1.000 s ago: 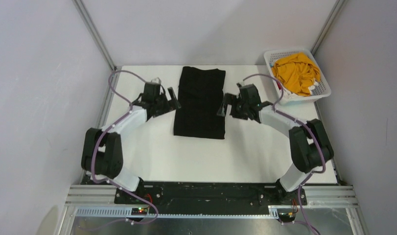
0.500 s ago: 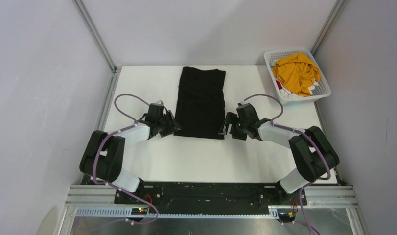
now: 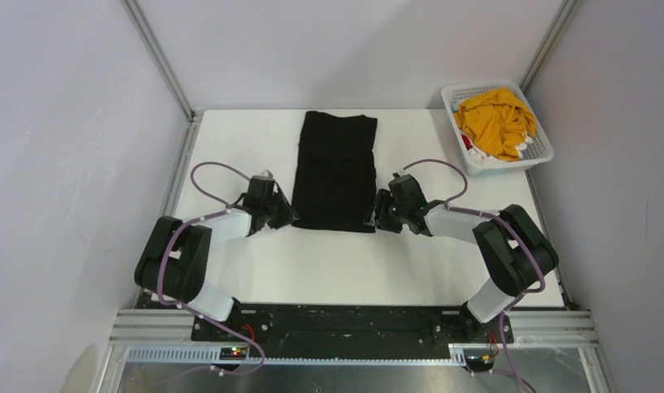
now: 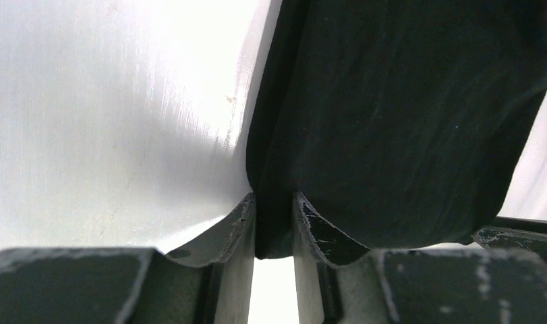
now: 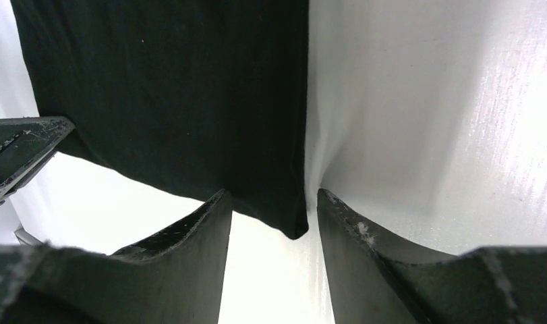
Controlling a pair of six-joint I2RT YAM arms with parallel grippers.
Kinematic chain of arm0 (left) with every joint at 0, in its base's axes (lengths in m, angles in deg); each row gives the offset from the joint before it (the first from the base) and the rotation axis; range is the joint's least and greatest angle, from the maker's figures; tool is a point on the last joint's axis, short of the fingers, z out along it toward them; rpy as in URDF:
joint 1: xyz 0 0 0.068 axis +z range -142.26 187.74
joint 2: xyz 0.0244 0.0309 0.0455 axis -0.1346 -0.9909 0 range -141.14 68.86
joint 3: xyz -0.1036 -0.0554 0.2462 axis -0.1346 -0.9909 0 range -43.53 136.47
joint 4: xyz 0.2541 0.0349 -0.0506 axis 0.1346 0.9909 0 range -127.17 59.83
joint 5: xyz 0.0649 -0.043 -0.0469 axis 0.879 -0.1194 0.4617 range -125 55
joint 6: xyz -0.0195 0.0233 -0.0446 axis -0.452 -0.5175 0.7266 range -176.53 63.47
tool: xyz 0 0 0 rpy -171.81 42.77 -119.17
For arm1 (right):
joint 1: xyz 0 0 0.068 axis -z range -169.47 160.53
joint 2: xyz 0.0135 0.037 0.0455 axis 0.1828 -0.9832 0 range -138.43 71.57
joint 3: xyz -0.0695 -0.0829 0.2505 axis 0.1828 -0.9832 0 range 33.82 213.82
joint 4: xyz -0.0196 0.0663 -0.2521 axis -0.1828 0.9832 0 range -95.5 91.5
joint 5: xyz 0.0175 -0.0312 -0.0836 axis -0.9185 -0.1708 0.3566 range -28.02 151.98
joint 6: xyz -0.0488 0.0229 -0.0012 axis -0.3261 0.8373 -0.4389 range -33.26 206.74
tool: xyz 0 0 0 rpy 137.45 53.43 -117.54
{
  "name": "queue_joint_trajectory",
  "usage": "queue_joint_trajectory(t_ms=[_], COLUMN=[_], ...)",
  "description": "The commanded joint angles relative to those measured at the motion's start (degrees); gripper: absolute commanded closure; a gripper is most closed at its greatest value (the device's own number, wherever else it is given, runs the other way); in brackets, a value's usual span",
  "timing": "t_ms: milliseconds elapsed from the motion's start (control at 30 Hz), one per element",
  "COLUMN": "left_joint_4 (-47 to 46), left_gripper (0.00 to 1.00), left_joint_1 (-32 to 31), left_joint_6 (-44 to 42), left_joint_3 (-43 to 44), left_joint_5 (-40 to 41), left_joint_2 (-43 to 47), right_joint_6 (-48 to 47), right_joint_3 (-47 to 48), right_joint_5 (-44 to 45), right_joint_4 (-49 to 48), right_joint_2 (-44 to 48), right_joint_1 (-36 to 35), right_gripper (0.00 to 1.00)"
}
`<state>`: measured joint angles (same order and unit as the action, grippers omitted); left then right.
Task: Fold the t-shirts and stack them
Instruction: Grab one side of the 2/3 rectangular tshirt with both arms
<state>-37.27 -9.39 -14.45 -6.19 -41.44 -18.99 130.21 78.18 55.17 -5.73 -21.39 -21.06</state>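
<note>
The black shirt is laid as a strip on the table. Its near-left corner is between the closing jaws of the left gripper. The near-right corner is straddled by the right gripper, jaws parted. Closing seems needed before 1 fold away.

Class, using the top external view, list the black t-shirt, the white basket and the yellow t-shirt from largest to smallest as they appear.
1. black t-shirt: largest, laid out flat as a long panel.
2. white basket: next, somewhat smaller in outline.
3. yellow t-shirt: smallest, bunched up inside the basket's rim.
</note>
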Motion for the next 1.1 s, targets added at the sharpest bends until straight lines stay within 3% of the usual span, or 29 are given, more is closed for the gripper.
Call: queue_joint_trajectory(t_ms=[0,133,200,267,300,433,533,667,800,1067], left_joint_4=[3.4,3.6,3.7,3.5,3.5,3.6,3.6,6.1,10.3,24.3], left_gripper=[0.69,0.75,0.83,0.96,0.99,1.0,1.0,1.0,1.0,1.0], left_joint_1=[-0.2,-0.2,-0.2,-0.4,-0.4,-0.6,-1.9,-5.8,-11.0,-15.8], left_joint_6=[-0.5,-0.7,-0.8,-0.8,-0.8,-0.5,0.2,2.0,4.8,7.2], left_joint_3=[-3.6,-4.5,-4.0,-3.2,-3.0,-2.5,-4.5,-8.9,-14.7,-21.3], left_joint_5=[2.4,4.3,4.2,4.0,4.1,4.0,4.7,9.3,11.6,5.9], left_joint_2=[-1.0,-1.0,-1.8,-3.0,-3.7,-4.3,-1.1,8.5,21.7,64.6], right_joint_6=[0.9,1.1,1.1,1.3,1.5,1.5,1.1,0.2,-2.7,-13.6], right_joint_3=[-1.3,-2.0,-2.1,-2.0,-2.0,-2.1,-2.5,-4.4,-6.6,-5.1], right_joint_5=[1.0,1.4,1.3,1.5,1.4,0.6,0.6,0.3,-6.7,-24.9], right_joint_4=[0.8,0.8,0.8,0.8,-0.1,-1.3,0.9,6.4,13.1,32.0], right_joint_2=[-1.8,-2.2,-2.7,-3.3,-3.3,-3.6,-1.7,3.0,9.3,24.7], right_joint_1=[-1.1,-1.5,-1.6,-1.7,-1.7,-2.1,-3.2,-5.4,-7.3,-12.1], right_gripper=[0.48,0.53,0.58,0.68,0.79,1.0,1.0,1.0,1.0,1.0])
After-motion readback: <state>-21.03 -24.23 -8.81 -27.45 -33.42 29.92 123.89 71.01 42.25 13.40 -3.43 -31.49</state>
